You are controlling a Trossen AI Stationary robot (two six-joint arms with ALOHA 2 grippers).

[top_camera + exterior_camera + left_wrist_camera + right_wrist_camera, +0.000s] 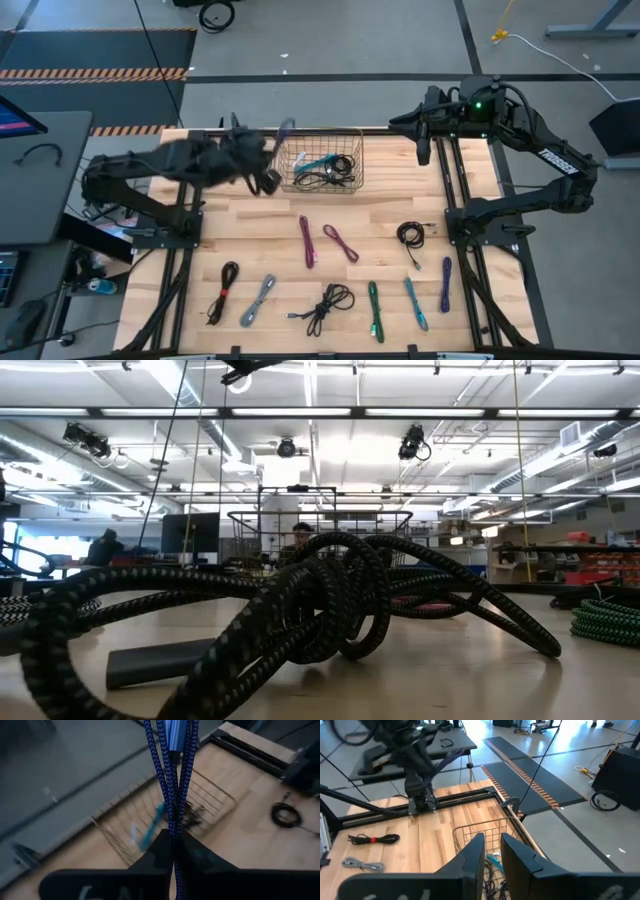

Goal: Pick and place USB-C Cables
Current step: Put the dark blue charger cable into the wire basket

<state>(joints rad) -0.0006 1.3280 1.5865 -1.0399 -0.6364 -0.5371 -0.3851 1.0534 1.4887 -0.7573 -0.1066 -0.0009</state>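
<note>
we see the left gripper [173, 842] clamped on a blue braided usb-c cable [172, 775], folded into long parallel strands that run straight out from the fingertips, just above the left rim of the wire basket [352, 150]. the right gripper [492, 852] waits past the basket's right side, fingers slightly parted, holding nothing.

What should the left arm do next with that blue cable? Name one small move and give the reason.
Probably carry it slightly farther over the wire basket before letting go. The left tool is shut on the blue cable, which hangs near the basket's left rim in the high view, so releasing now might drop it on the edge. The right tool waits near the table's far right corner.
</note>
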